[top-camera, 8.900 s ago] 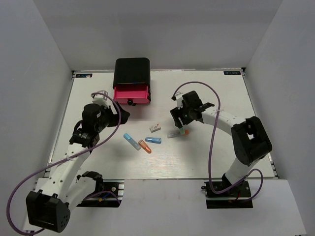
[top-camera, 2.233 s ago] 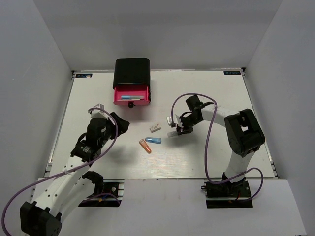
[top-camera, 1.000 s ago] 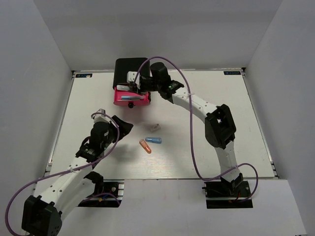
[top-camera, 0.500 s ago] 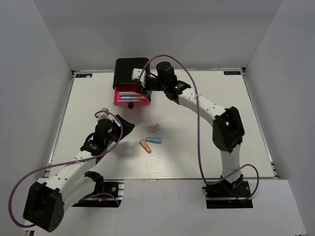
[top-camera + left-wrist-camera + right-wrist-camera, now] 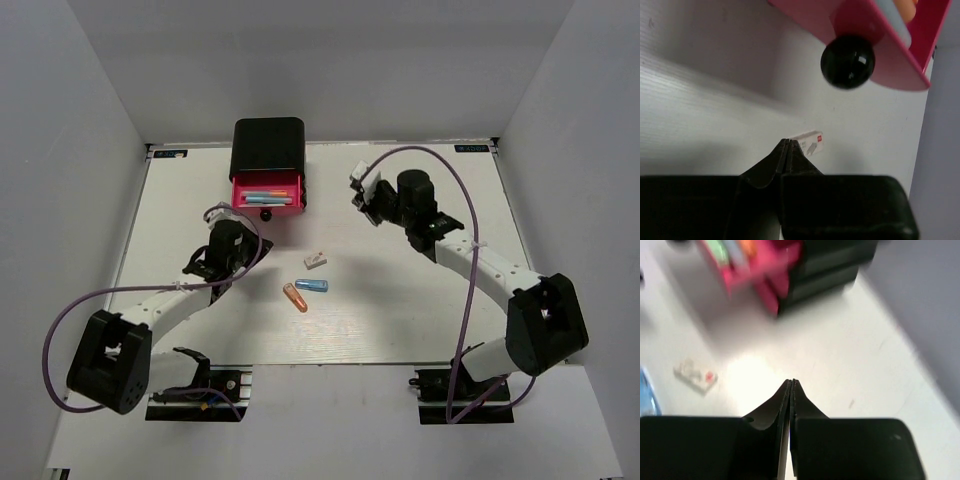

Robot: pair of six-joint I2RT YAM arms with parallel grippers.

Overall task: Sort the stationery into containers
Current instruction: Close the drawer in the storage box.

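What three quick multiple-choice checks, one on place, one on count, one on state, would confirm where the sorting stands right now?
1. Where is the white eraser?
A) in the open drawer
B) on the table, nearer the arms than the cabinet
C) held by a gripper

2. How many capsule pieces lie loose on the table?
A) two
B) four
C) none

3. The pink drawer is:
A) pulled open
B) pushed shut
C) lifted out of the cabinet

Key: B, it lies on the bare table near the capsules; A, only the blue capsule and the orange capsule lie there; A, its inside shows from above with pieces in it.
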